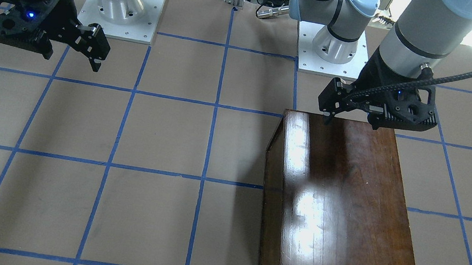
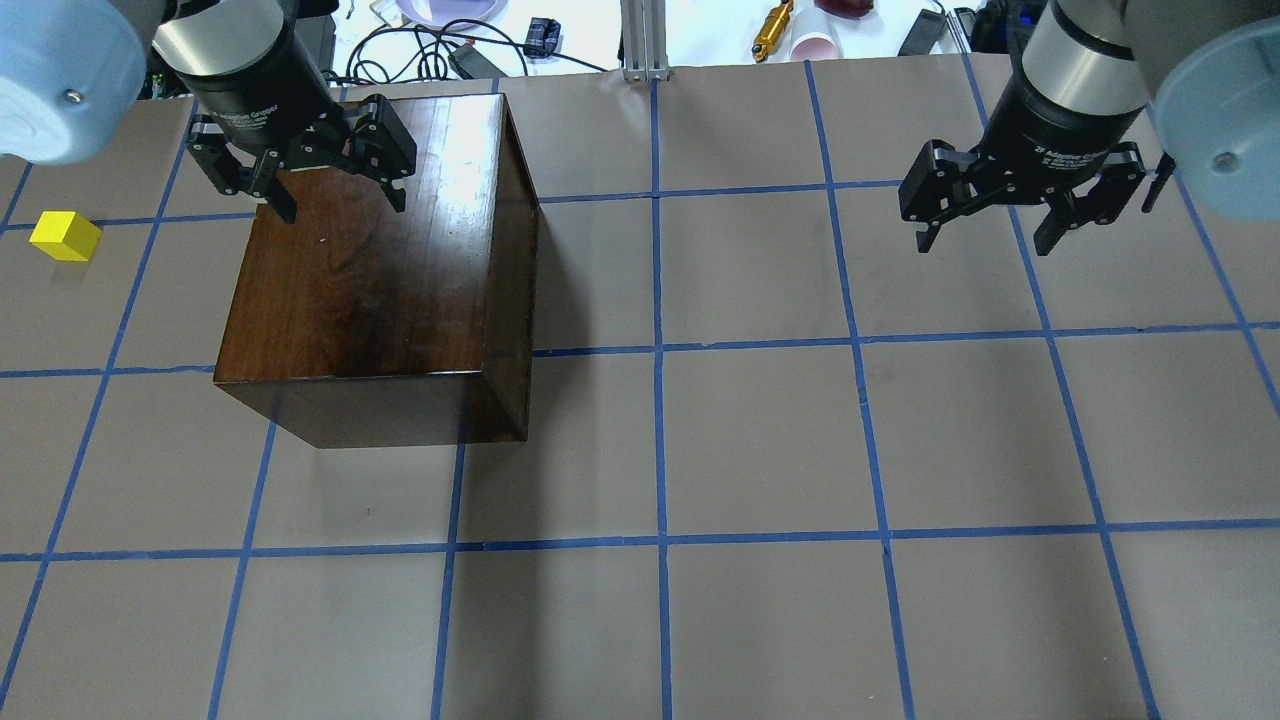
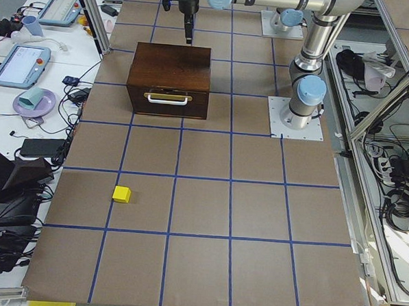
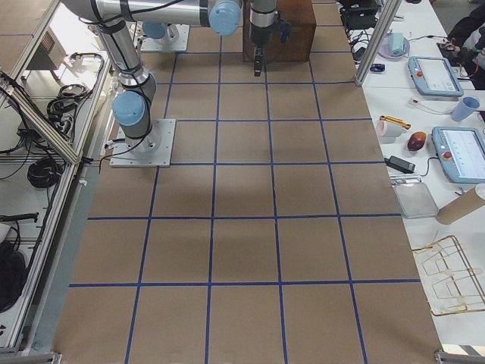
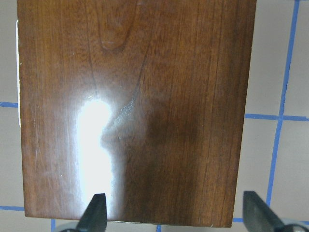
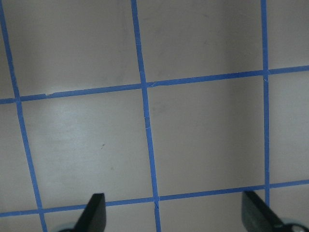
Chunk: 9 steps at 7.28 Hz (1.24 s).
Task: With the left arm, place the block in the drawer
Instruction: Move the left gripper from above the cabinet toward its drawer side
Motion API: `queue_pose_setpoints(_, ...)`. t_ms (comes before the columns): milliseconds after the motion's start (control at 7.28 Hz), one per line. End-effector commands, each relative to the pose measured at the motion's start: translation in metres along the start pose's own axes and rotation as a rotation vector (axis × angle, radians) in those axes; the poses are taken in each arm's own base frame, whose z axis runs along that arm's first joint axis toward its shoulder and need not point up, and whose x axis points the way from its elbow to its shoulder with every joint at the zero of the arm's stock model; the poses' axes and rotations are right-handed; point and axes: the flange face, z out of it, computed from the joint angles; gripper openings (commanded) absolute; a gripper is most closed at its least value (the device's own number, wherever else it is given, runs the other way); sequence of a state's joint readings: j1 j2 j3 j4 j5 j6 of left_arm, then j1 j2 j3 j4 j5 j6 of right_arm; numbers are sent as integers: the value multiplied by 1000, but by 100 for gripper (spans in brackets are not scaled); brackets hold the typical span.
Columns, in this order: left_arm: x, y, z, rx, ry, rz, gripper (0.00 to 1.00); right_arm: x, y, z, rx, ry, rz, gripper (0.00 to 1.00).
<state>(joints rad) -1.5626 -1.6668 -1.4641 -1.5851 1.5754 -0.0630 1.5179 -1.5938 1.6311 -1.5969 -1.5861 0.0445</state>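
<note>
Block (image 2: 65,236) on table (image 2: 760,440), well apart from wide-open, empty left jaws over box (image 2: 370,270)

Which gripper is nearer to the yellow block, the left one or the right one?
Left. The left gripper hovers over the wooden box, which stands next to the block; the right gripper hangs far across the table.
</note>
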Motion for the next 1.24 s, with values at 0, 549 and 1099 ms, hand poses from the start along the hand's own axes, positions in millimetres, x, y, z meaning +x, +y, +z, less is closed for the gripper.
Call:
queue_pose_setpoints(0, 0, 0, 3, -6, 1, -1, 100, 0, 0, 0, 0, 0, -1, 100)
queue_pose_setpoints(549, -11, -5, -1, 8, 7, -22, 100, 0, 0, 0, 0, 0, -1, 100)
queue_pose_setpoints(1099, -50, -14, -7, 14, 28, -81, 100, 0, 0, 0, 0, 0, -1, 100)
